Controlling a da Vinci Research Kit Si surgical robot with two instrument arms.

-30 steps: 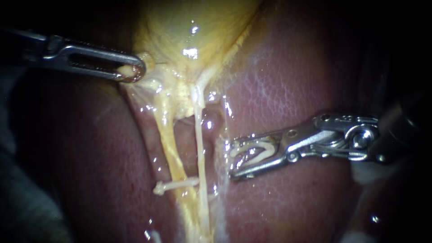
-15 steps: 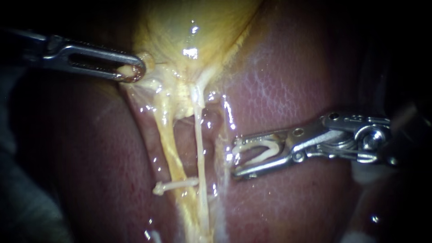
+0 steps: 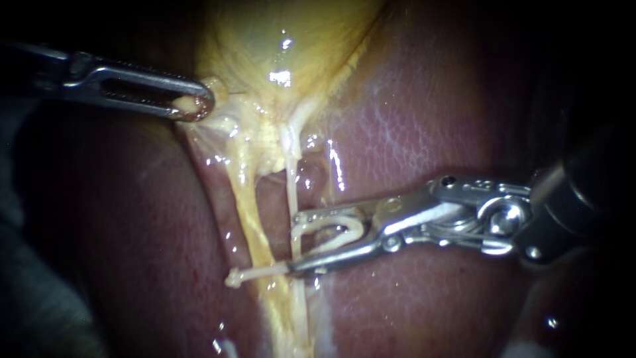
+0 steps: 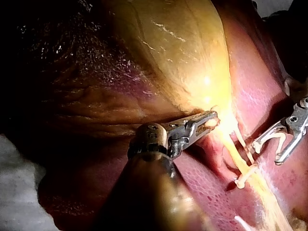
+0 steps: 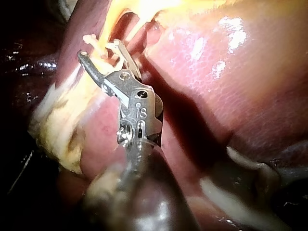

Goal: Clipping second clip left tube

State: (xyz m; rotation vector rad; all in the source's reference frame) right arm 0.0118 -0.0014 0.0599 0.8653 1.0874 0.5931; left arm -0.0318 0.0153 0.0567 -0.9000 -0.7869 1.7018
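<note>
Endoscope view: the left instrument (image 3: pixel 193 106) is lying in from the left. Its end effector is clamped on a nub of pale tissue at the neck of the gallbladder (image 3: pixel 278 40), and the nub is showing through the jaw's slot.

Two tubes are running down over the liver (image 3: pixel 411 119). The yellow left tube (image 3: pixel 246 205) is carrying a placed clip (image 3: pixel 255 273) low down. A thin right tube (image 3: pixel 290 192) is lying just beside it.

The right instrument (image 3: pixel 295 243) is holding its end effector wide, with a white loaded clip (image 3: pixel 331 229) sitting between the jaws and touching both. The jaw tips are reaching the thin right tube, and the lower tip is meeting the placed clip's end. The left tube is lying just beyond them.

The left wrist view is showing the gallbladder's broad body beyond the left instrument (image 4: pixel 209 120), with the right instrument (image 4: pixel 267 155) gaping beside the tubes.

The right wrist view is showing the right instrument (image 5: pixel 98 48) among pale strands. I cannot tell which strand is lying between the jaws.
</note>
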